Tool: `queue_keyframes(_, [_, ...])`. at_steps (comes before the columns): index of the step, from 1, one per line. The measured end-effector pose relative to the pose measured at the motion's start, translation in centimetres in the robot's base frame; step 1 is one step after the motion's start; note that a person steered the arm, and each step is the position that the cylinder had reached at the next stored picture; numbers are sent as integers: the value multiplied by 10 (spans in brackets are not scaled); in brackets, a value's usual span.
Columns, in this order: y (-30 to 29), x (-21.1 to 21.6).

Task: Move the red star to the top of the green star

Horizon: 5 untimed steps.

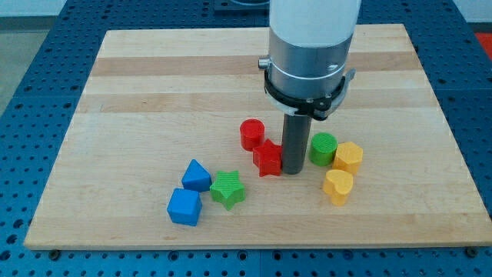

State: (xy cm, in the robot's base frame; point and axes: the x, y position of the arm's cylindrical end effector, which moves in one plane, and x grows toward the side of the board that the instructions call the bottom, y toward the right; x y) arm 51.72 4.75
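**Clearly a tight push: red star hemmed in by red cylinder and green star**

Nearest the board's bottom edge sit the blue cube (184, 207) and the blue triangular block (196, 176), touching or nearly so, with the green star (228, 189) just to their right. A yellow heart (338, 186) lies lower right of centre.

Further up, the red star (268, 158) rests near the board's middle, above and right of the green star. My tip (293, 171) stands touching its right side; there is no hand to open or close, only the rod.

Beyond that, the red cylinder (251, 135) touches or nearly touches the red star's upper left. A green cylinder (324, 148) and a yellow block (348, 157) sit just right of the rod.

Pushing leftward from here risks dragging the red cylinder along, or the star spinning off the rod. A low push could knock the green star toward the blue blocks.
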Motion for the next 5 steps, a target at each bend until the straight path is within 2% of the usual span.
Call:
queue_keyframes(2, [-30,-1])
queue_keyframes(5, [-41,16])
